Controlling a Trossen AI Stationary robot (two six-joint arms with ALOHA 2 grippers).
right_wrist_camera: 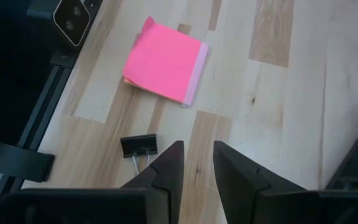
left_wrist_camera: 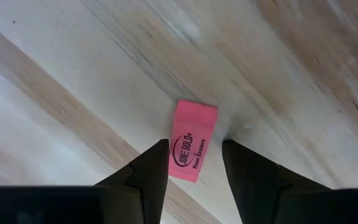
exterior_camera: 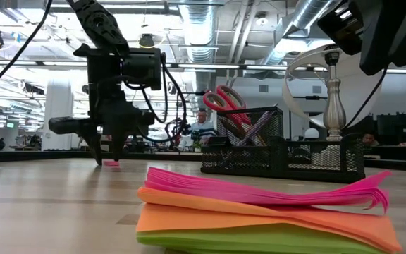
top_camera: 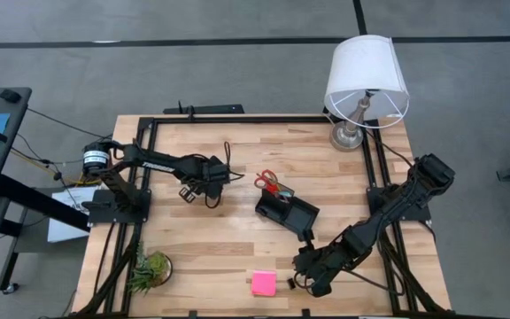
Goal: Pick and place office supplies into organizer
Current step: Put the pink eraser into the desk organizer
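A pink eraser (left_wrist_camera: 191, 149) lies flat on the wood. My left gripper (left_wrist_camera: 194, 158) is open and low over it, with one finger on each side (top_camera: 209, 190) (exterior_camera: 108, 159). The black mesh organizer (top_camera: 288, 213) (exterior_camera: 280, 152) stands mid-table. Red-handled scissors (top_camera: 268, 183) (exterior_camera: 224, 102) and pens (exterior_camera: 256, 130) stand upright in it. My right gripper (right_wrist_camera: 197, 158) (top_camera: 306, 270) is open with a narrow gap and hovers near the table's near edge, holding nothing. Just beside it lies a black binder clip (right_wrist_camera: 138, 146). The pink sticky-note pad (right_wrist_camera: 165, 59) (top_camera: 264, 283) (exterior_camera: 259, 212) lies a little farther off. My left gripper points down at the eraser from above. One finger (left_wrist_camera: 154, 165) overlaps the eraser's long edge (left_wrist_camera: 174, 152), and the other stands a small gap away. I cannot tell whether either finger touches it. The eraser lies flat on the table.
A white-shaded lamp (top_camera: 366, 84) stands at the table's far right corner. A small green plant (top_camera: 151, 268) sits at the near left corner. A black frame rail (right_wrist_camera: 42, 118) runs along the table's near edge by the pad. Bare wood lies between the eraser and the organizer.
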